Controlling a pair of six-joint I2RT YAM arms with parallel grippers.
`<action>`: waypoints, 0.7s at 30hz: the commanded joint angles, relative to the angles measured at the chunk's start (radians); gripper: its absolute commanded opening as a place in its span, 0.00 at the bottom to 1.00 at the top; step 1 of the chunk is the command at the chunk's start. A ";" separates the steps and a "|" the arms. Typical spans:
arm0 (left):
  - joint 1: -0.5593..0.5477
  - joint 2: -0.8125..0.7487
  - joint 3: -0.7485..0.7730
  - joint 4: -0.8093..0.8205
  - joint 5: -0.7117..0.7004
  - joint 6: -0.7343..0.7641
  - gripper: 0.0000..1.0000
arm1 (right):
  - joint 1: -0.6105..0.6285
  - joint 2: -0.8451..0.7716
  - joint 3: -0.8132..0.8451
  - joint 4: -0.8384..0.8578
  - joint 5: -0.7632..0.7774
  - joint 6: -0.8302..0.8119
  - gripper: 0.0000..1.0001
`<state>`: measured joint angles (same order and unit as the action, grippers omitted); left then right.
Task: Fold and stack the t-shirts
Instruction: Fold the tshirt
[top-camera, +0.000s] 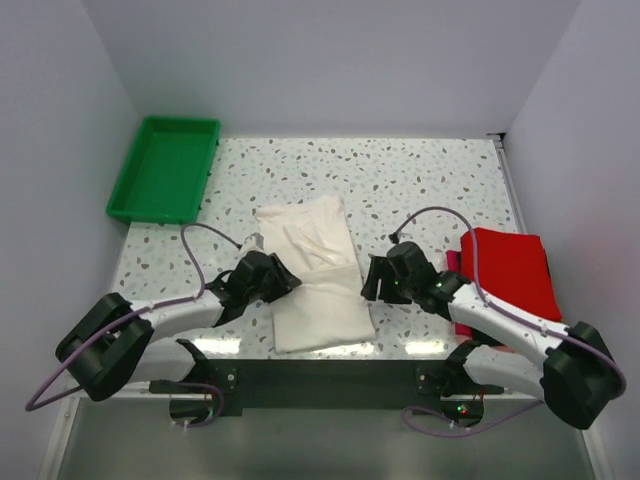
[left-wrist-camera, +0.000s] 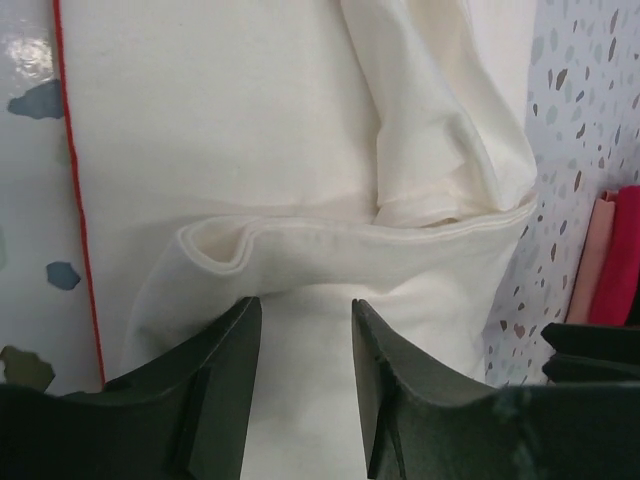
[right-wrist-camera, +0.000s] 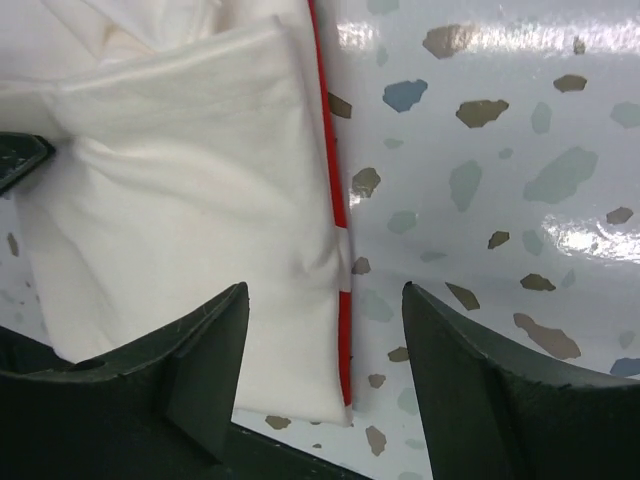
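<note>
Speckled terrazzo table (top-camera: 400, 170), soft off-white t-shirt (top-camera: 315, 300) — folded, creased, red-edged

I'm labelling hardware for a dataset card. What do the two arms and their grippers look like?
Both arms match: the left arm and right arm have white links between bulky black joint housings. A thin purple cable loops loosely along each. The left gripper and right gripper each have two matte black, wedge-shaped fingers. No markings are visible.
</note>
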<state>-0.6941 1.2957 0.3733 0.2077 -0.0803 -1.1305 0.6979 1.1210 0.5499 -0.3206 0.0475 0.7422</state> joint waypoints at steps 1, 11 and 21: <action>0.005 -0.102 0.033 -0.152 -0.088 0.061 0.47 | -0.001 -0.087 0.093 -0.069 0.057 -0.050 0.66; 0.204 -0.092 0.257 -0.306 -0.056 0.185 0.52 | 0.000 0.362 0.510 0.084 0.052 -0.294 0.61; 0.323 0.230 0.516 -0.295 0.059 0.264 0.48 | 0.003 0.772 0.863 0.046 -0.008 -0.406 0.61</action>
<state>-0.3878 1.4422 0.7982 -0.0792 -0.0689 -0.9176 0.6983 1.8496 1.3365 -0.2764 0.0715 0.3950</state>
